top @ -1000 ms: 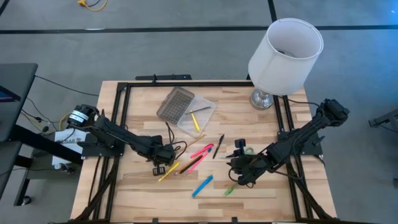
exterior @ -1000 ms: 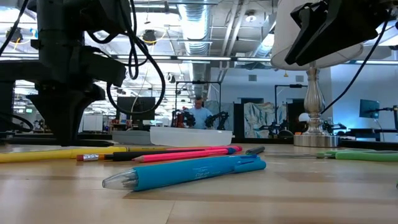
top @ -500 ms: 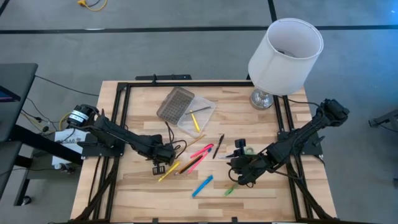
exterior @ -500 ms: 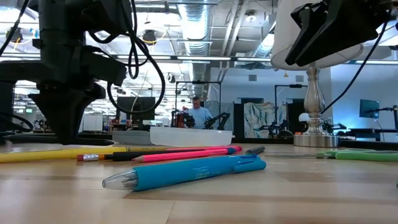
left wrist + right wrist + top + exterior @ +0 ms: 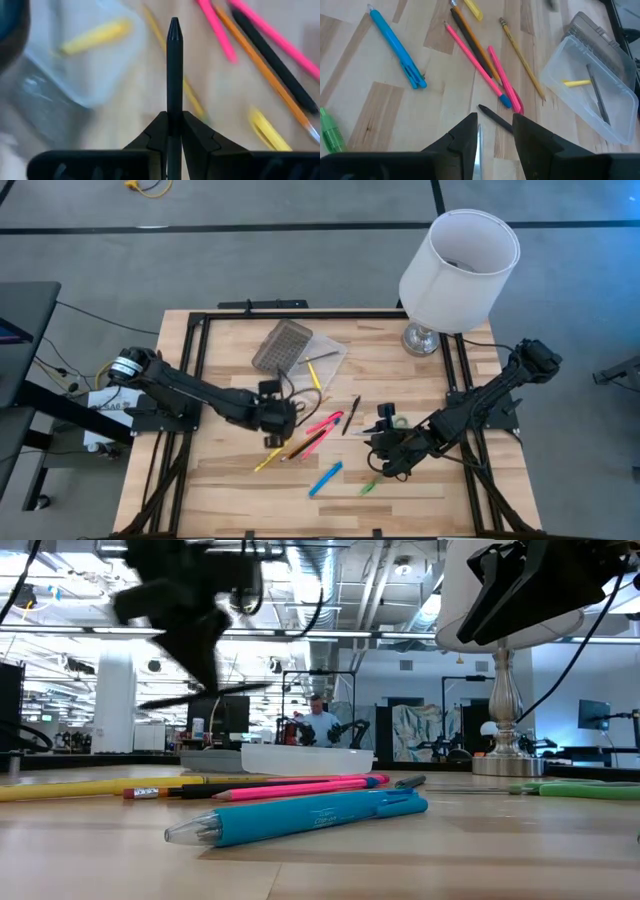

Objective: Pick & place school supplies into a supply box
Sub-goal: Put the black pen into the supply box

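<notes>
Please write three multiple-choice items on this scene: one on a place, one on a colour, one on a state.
1. Where does the lamp stand?
A. at the table's far right corner
B. at the middle of the near edge
C. inside the supply box

2. What colour is the marker lying nearest the low camera?
A. red
B. blue
C. white

3. What is the left gripper doing?
A. hanging open
B. shut on a dark pen
C. shut on scissors

Answers: 1 A, the high view shows its base by the far right corner. 2 B, its blue barrel fills the low view's foreground. 3 B, the left wrist view shows the fingers closed around the dark pen.
</notes>
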### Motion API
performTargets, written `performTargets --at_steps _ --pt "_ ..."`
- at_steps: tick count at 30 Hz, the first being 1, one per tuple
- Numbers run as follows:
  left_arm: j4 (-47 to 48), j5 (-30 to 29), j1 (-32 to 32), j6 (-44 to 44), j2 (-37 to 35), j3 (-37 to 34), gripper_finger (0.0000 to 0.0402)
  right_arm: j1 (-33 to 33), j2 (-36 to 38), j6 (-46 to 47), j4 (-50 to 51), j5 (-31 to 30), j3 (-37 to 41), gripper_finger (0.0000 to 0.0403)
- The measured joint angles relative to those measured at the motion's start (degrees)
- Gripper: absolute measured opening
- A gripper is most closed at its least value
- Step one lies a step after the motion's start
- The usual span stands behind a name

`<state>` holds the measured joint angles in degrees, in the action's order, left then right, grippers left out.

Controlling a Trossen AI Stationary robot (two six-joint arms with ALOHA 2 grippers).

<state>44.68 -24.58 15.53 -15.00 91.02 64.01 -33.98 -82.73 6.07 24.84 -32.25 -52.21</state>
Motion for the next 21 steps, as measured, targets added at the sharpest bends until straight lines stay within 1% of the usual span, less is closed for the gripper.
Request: performTargets --at_steps 2,4,7,10,16,21 --pt "-1.9 -3.0 -1.6 2.6 0.0 2.1 0.003 0.0 0.0 0.0 0.0 0.0 0.0 0.0118" --pt "-5.6 -4.3 -3.8 5.1 0.0 3.5 0.003 0.0 0.0 0.0 0.0 0.0 0.0 0.0118" --pt "-12.7 -3.0 -8.0 9.2 0.0 4.2 0.003 0.0 0.0 0.3 0.0 0.0 0.0 0.0118" --pt "-19.1 1.4 -12.9 12.1 0.0 4.2 0.003 0.0 0.0 0.6 0.0 0.0 0.0 0.0118" --pt "-27.4 8.8 -22.3 12.8 2.2 4.3 0.003 0.0 -0.1 0.5 0.0 0.0 0.0 0.0118" --pt "-31.0 19.2 -28.7 12.8 7.6 4.3 0.003 0.0 -0.1 0.0 0.4 0.0 0.0 0.0118"
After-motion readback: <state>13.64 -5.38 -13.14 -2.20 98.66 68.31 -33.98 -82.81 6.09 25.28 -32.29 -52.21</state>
